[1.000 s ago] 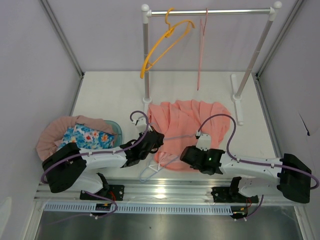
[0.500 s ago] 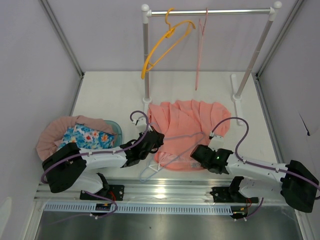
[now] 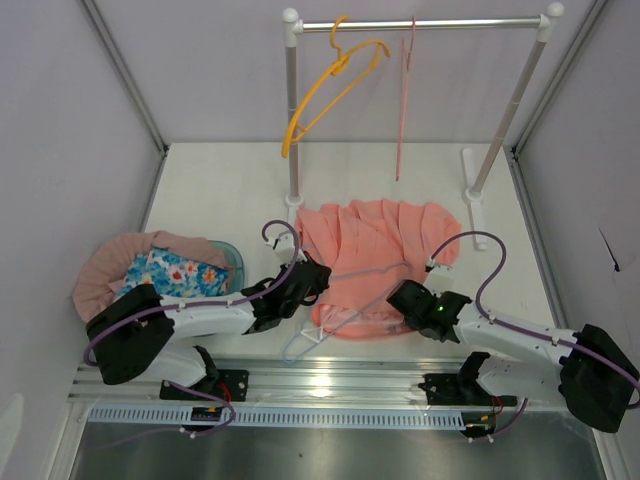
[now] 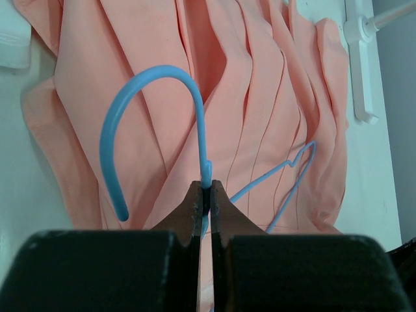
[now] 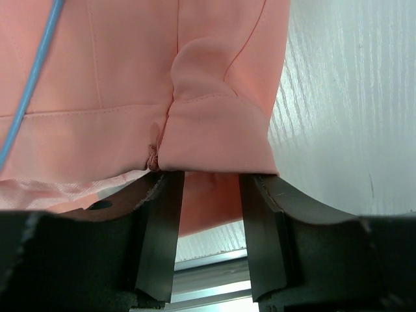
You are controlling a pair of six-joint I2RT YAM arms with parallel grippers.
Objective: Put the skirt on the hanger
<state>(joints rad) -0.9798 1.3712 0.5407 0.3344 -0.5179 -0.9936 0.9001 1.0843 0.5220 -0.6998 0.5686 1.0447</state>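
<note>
A salmon pink pleated skirt (image 3: 375, 250) lies flat on the table in front of the rack. A light blue wire hanger (image 3: 345, 308) lies on its near part. My left gripper (image 3: 308, 285) is shut on the hanger's neck, just below the hook (image 4: 156, 110), over the skirt's left side (image 4: 253, 97). My right gripper (image 3: 402, 300) is open at the skirt's near right edge. In the right wrist view the hemmed corner of the skirt (image 5: 214, 146) lies at the tips of the spread fingers (image 5: 159, 214), and the hanger wire (image 5: 32, 84) crosses the cloth at the left.
A clothes rack (image 3: 420, 23) stands at the back with a yellow hanger (image 3: 330, 85) and a thin pink hanger (image 3: 403, 90) on its rail. Its white foot (image 3: 474, 195) lies right of the skirt. A basket of clothes (image 3: 165, 272) sits at the left.
My right gripper has moved to the right along the skirt's near edge, to its right corner. My left gripper stays shut on the hanger's neck.
</note>
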